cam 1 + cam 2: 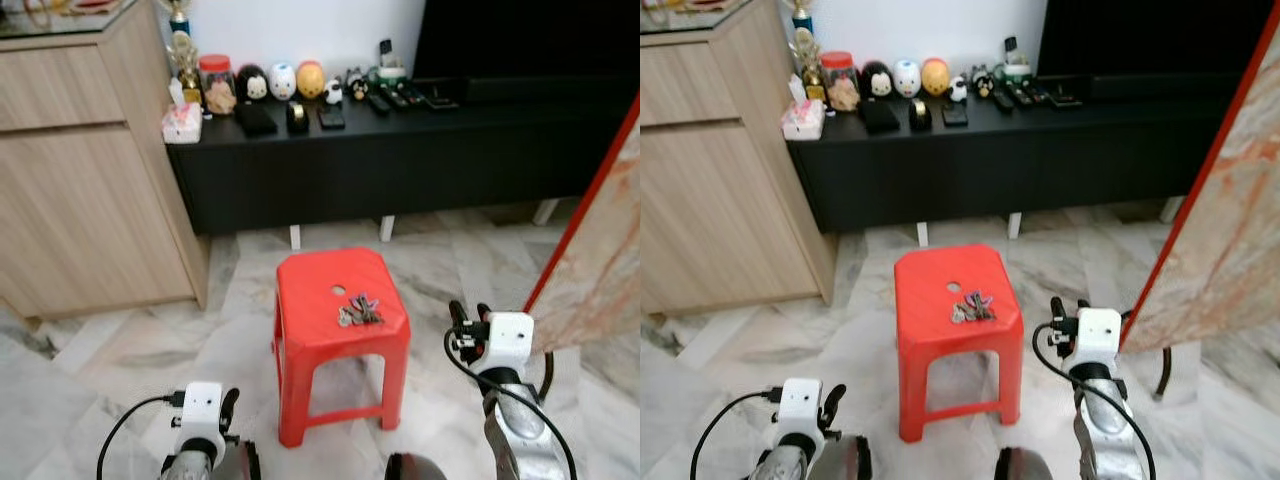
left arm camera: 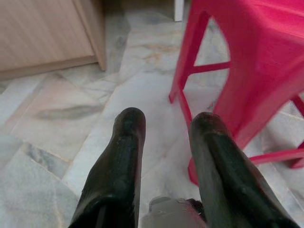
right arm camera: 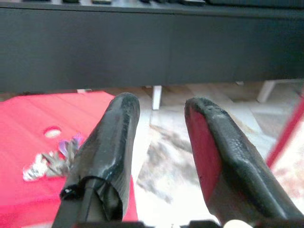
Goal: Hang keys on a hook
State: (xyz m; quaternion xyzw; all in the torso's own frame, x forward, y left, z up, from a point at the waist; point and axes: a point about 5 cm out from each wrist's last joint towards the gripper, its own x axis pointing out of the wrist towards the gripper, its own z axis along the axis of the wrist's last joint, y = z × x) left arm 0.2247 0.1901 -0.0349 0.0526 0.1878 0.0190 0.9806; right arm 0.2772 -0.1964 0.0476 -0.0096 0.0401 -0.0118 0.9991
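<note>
Right gripper (image 3: 159, 111): fingers released, a clear gap between the two black fingers (image 3: 111, 142), nothing held. I see marble floor (image 3: 166, 156) through the gap. The keys (image 3: 54, 159) lie beyond and to the outer side of the left-hand finger, apart from it, flat on the seat of the red stool (image 3: 28, 123), just beside the small round hole in the seat. From the head view the right gripper (image 1: 468, 318) hovers near the stool's right edge, at about seat height, well short of the keys (image 1: 359, 311).

Left gripper (image 2: 164, 121): fingers also released and empty, gap open over the floor. A leg of the stool (image 2: 190, 52) stands just ahead of the fingertips, not touching. In the head view this gripper (image 1: 229, 405) hangs low, near the stool's front left leg.

Further out: black low cabinet (image 1: 400, 150) against the wall behind the stool, with round figurines (image 1: 282, 80), a jar and remotes on top. Wooden cabinet (image 1: 80, 170) to the left. A red-edged marbled panel (image 1: 600, 250) leans in on the right.
</note>
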